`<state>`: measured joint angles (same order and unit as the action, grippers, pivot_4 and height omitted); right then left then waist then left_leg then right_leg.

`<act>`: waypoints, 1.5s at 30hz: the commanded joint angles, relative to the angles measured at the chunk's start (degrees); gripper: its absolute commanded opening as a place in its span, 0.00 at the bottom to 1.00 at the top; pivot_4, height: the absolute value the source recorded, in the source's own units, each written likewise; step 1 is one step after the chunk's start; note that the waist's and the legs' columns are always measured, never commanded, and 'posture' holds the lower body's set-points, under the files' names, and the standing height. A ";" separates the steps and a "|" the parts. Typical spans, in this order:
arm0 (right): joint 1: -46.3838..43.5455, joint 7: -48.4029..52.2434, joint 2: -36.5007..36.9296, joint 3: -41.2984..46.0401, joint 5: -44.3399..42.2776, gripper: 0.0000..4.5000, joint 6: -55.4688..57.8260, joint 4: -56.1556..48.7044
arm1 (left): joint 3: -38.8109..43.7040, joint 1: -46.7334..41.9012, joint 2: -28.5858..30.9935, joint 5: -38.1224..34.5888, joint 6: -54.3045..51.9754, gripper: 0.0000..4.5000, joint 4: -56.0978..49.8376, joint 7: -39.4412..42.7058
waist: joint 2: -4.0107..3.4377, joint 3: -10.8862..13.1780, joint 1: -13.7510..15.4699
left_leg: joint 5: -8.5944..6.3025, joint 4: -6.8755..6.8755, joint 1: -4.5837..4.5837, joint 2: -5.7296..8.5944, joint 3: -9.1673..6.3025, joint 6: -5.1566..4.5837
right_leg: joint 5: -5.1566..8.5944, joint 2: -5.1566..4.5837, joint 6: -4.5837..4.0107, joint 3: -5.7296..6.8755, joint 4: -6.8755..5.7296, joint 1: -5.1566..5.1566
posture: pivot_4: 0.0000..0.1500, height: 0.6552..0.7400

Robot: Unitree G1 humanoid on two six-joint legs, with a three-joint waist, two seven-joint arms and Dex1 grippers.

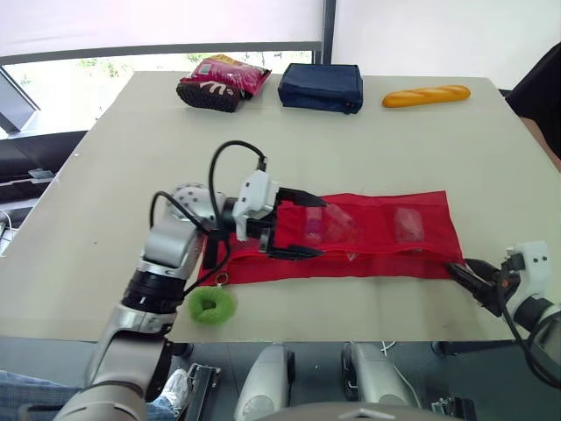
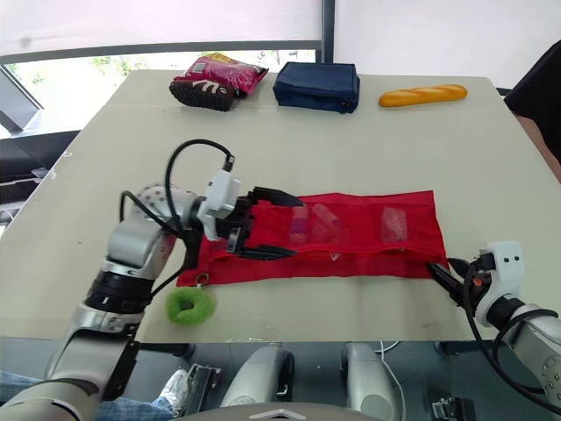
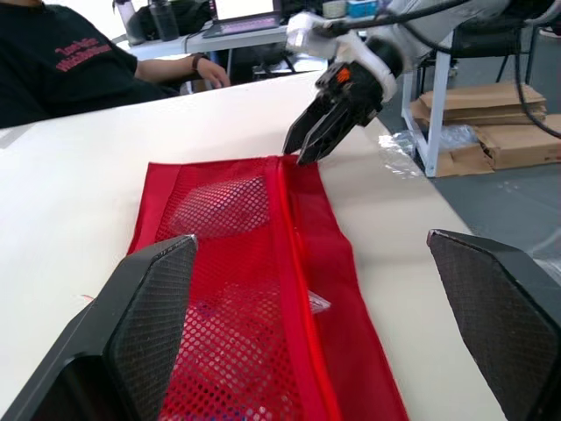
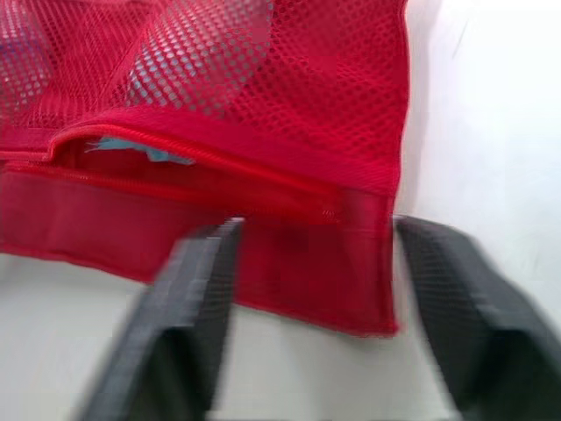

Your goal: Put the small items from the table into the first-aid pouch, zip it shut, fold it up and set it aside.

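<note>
The red mesh first-aid pouch (image 1: 351,235) lies unfolded flat near the table's front edge, with small items showing through its mesh pockets. My left gripper (image 1: 305,225) is open just above the pouch's left end, one finger toward each long edge. A green fluffy ball (image 1: 212,305) hangs off the pouch's left front corner. My right gripper (image 1: 460,267) is open at the pouch's right front corner (image 4: 368,263), with that corner between its fingers. Along the zip line (image 4: 202,158) the pouch gapes near the right end, and something light blue shows inside.
At the table's far edge lie a pink snack bag (image 1: 223,81), a navy pouch (image 1: 321,86) and a bread-shaped toy (image 1: 426,95). A person in black sits beyond the right side (image 1: 542,83). Cardboard boxes (image 3: 491,123) stand off the table there.
</note>
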<state>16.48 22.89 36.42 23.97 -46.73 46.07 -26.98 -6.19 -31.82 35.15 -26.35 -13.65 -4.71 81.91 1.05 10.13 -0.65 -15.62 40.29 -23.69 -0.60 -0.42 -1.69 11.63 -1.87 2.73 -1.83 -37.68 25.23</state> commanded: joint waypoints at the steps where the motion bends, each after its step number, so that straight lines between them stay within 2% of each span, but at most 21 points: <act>1: -0.39 2.02 1.62 1.25 0.05 0.75 0.86 1.41 | 2.36 1.13 2.76 -3.96 -2.04 1.00 -4.75 1.86 | 0.00 0.00 -0.01 | 0.00 0.00 0.00 0.00 0.01 0.00 | 0.00 0.00 0.00 0.00 0.00 0.00 | 1.00 0.65; 5: -2.42 2.01 1.55 1.86 0.68 0.75 0.68 3.92 | 3.44 1.26 4.30 -5.53 -3.10 1.00 -6.33 1.56 | 0.01 0.00 0.00 | 0.00 0.00 0.00 0.01 -0.01 0.00 | 0.00 0.01 0.00 0.01 0.01 0.00 | 1.00 0.65; 6: -3.02 2.03 1.52 2.34 0.71 0.64 0.58 4.41 | 3.55 1.23 4.47 -5.61 -3.11 1.00 -6.47 1.29 | 0.01 0.00 0.01 | 0.00 0.00 0.01 0.01 0.03 0.00 | 0.00 0.00 0.00 0.00 0.03 -0.01 | 1.00 0.65; 7: -3.56 1.88 1.41 2.93 0.67 0.60 0.53 4.84 | 3.63 1.25 4.62 -5.70 -3.12 1.00 -6.61 1.10 | 0.02 0.01 0.01 | 0.00 0.00 0.01 0.02 0.04 0.00 | 0.00 0.00 0.00 -0.01 0.02 -0.01 | 1.00 0.65; 8: -3.97 1.64 1.24 3.44 0.56 0.47 0.52 5.17 | 3.69 1.27 4.69 -5.74 -3.13 1.00 -6.71 0.95 | 0.02 0.01 0.00 | 0.00 0.00 0.00 0.03 0.02 0.00 | 0.00 0.01 0.00 0.00 0.03 -0.01 | 1.00 0.65; 10: -4.76 0.60 0.82 4.84 0.34 0.36 0.57 6.23 | 3.85 1.40 4.71 -5.84 -3.19 1.00 -6.94 0.65 | 0.02 0.01 0.00 | 0.00 0.00 0.00 0.05 0.04 0.00 | 0.00 0.02 0.00 -0.01 0.02 0.00 | 1.00 0.65; 11: -4.63 -0.02 1.33 6.10 1.13 0.27 0.61 7.22 | 3.93 1.56 4.80 -5.81 -3.18 1.00 -7.06 0.45 | 0.02 0.01 0.00 | 0.00 0.00 0.00 0.05 0.03 0.00 | 0.00 0.02 0.01 -0.01 0.02 0.00 | 1.00 0.65; 12: -4.43 -0.36 1.71 7.01 1.75 0.25 0.67 7.83 | 4.00 1.72 4.90 -5.83 -3.19 1.00 -7.23 0.29 | 0.02 0.01 0.08 | 0.00 0.00 0.00 0.05 0.03 0.00 | -0.01 0.03 0.01 -0.01 0.02 0.00 | 1.00 0.65; 13: -3.67 -0.16 2.88 8.23 2.96 0.12 0.54 8.58 | 4.09 1.92 5.04 -5.80 -3.17 1.00 -7.38 0.02 | 0.02 0.01 0.10 | 0.00 0.00 -0.01 0.06 0.03 0.00 | -0.01 0.03 0.01 -0.01 0.02 0.00 | 1.00 0.65; 15: -2.40 0.41 5.22 11.22 4.28 0.00 0.90 9.65 | 4.33 2.25 5.25 -5.84 -3.07 1.00 -7.56 -0.20 | -0.03 0.03 0.19 | 0.00 0.00 -0.02 0.08 0.04 0.00 | 0.00 -0.04 0.01 -0.01 0.02 0.00 | 1.00 0.65; 22: -0.67 1.56 9.86 18.69 6.95 0.00 2.19 15.34 | 4.84 3.13 5.68 -6.61 -3.34 1.00 -8.49 -0.54 | -0.01 0.02 -0.06 | 0.00 0.00 0.03 0.10 0.13 0.00 | 0.00 0.04 0.01 -0.07 0.03 0.00 | 1.00 0.65; 28: -0.99 7.14 7.56 15.99 -0.31 0.00 5.35 7.28 | 4.75 3.29 5.52 -7.07 -3.37 1.00 -9.02 -0.88 | -0.01 0.02 -0.26 | 0.00 -0.01 0.05 0.05 0.14 0.00 | 0.00 0.11 0.01 -0.12 0.02 0.00 | 1.00 0.65; 29: -1.10 7.55 6.97 15.10 -1.16 0.12 5.83 6.03 | 4.72 3.29 5.48 -7.14 -3.40 1.00 -9.15 -0.93 | -0.01 0.03 -0.25 | 0.00 -0.01 0.05 0.03 0.13 0.00 | 0.00 0.11 0.01 -0.12 0.01 0.01 | 1.00 0.65; 31: -1.27 8.42 6.33 13.04 -2.34 0.26 6.64 4.21 | 4.61 3.28 5.42 -7.03 -3.22 1.00 -9.26 -1.00 | -0.01 0.03 -0.14 | 0.00 -0.01 0.04 0.01 0.13 0.00 | 0.00 0.12 0.02 -0.11 0.03 0.00 | 1.00 0.65; 34: -2.39 8.35 5.36 9.71 -2.97 0.53 7.31 2.96 | 4.29 3.32 5.50 -6.73 -2.71 1.00 -9.47 -0.68 | -0.01 0.03 0.01 | 0.00 -0.01 0.02 0.02 0.12 0.00 | 0.00 0.07 0.02 -0.11 0.03 0.00 | 1.00 0.65; 38: -3.88 7.47 4.85 5.03 -0.06 0.95 6.59 4.14 | 4.42 3.00 5.42 -7.47 -3.13 1.00 -10.32 -0.66 | -0.01 0.03 -0.01 | 0.00 0.00 0.01 0.03 0.11 0.00 | 0.00 0.07 0.01 -0.13 0.04 0.00 | 1.00 0.65; 39: -4.16 7.39 4.79 4.07 0.63 0.99 6.43 4.69 | 4.45 2.96 5.41 -7.60 -3.20 1.00 -10.49 -0.67 | -0.01 0.03 -0.01 | 0.00 0.00 0.01 0.03 0.11 0.00 | 0.00 0.07 0.01 -0.13 0.03 0.00 | 1.00 0.65; 44: -6.44 7.96 4.02 0.53 2.30 0.99 6.01 6.67 | 4.45 3.00 5.62 -7.93 -3.12 1.00 -10.77 -0.52 | 0.01 0.02 -0.16 | 0.00 0.00 0.03 0.05 0.12 0.00 | 0.00 0.08 0.01 -0.13 0.03 0.00 | 1.00 0.65; 45: -6.97 7.92 3.71 0.43 2.55 0.90 5.60 7.05 | 4.48 2.99 5.65 -7.88 -2.99 1.00 -10.71 -0.48 | 0.02 0.02 -0.23 | 0.00 0.00 0.04 0.04 0.14 0.00 | 0.00 0.09 0.01 -0.14 0.03 0.00 | 1.00 0.65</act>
<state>9.98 30.67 40.55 24.98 -44.40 52.24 -20.49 -2.72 -28.48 40.26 -33.08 -17.06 -13.35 81.31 1.07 10.15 -0.88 -15.62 40.29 -23.64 -0.56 -0.28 -1.68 11.62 -1.76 2.74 -1.97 -37.65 25.23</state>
